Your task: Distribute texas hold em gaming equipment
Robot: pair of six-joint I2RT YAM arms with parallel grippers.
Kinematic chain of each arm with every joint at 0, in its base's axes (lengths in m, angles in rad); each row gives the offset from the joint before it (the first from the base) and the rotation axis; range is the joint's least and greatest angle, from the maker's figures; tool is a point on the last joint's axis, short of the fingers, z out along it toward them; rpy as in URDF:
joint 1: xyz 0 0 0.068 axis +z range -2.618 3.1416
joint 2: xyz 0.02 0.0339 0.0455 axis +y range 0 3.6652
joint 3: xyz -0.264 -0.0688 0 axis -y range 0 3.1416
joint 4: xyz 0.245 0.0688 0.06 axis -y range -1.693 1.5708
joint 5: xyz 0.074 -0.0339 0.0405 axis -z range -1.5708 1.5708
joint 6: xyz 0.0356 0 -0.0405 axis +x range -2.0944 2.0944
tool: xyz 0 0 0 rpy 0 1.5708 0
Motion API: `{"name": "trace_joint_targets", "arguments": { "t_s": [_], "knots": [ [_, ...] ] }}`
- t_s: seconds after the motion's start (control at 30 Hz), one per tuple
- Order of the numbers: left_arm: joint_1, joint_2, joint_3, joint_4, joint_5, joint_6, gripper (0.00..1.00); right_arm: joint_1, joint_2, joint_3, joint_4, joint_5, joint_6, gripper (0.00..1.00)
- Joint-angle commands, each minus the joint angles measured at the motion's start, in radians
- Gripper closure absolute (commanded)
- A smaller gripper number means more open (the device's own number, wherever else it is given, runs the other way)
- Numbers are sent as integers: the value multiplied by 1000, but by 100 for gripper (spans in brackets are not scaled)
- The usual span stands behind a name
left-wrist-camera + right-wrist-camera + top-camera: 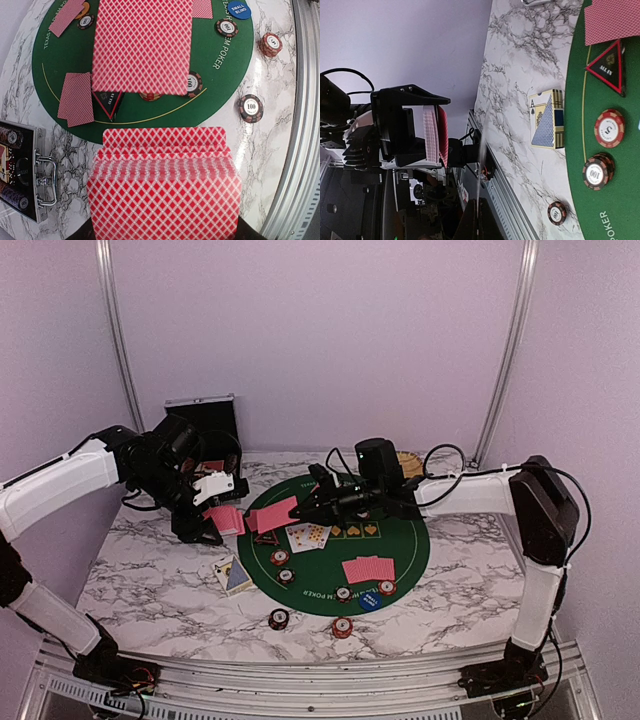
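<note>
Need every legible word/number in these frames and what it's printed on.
"SMALL BLIND": blue disc.
"100": poker chip.
"ALL IN": black triangular marker.
"TEXAS", "POKER": green mat rim; the word between is partly hidden.
"A" with a spade: card box.
Red-backed deck and red-backed card: pattern only, no text.
Face-up cards on the mat: too small to read.
</note>
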Motion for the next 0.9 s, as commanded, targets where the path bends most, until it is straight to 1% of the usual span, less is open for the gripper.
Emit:
{"name": "trace_joint_targets", "arguments": {
  "t_s": [0.0, 0.03, 0.1, 0.2, 0.27, 0.33, 0.47, 0.57, 0.67, 0.8, 0.87],
  "knots": [
    [1, -24, 19, 0, 2, -12, 100, -48, -66, 10, -182, 45, -166, 100],
    [1, -24, 19, 0, 2, -12, 100, -56, -69, 35, -266, 76, -219, 100],
    [1, -23, 17, -1, 1, -12, 100, -65, -67, 108, -434, 164, -381, 100],
    [1, -26, 15, -3, -1, -12, 100, -66, -44, 249, -673, 355, -571, 100],
    [1, -32, 12, -4, -5, -10, 100, -64, -30, 303, -785, 511, -663, 100],
    [2, -37, 3, -4, -7, -5, 100, -60, -26, 336, -842, 651, -739, 100],
    [3, -45, -8, -6, -10, 1, 100, -27, -29, 367, -878, 951, -875, 100],
    [4, -45, -6, -6, -11, 1, 100, -3, 0, 404, -899, 1119, -949, 100],
    [3, -43, -4, -7, -14, 1, 100, 45, 47, 435, -905, 1306, -1057, 100],
    [4, -46, -5, -9, -19, 2, 100, 128, 121, 447, -869, 1629, -1225, 100],
    [4, -50, -6, -10, -15, 3, 100, 143, 147, 434, -821, 1693, -1280, 100]
  ]
}}
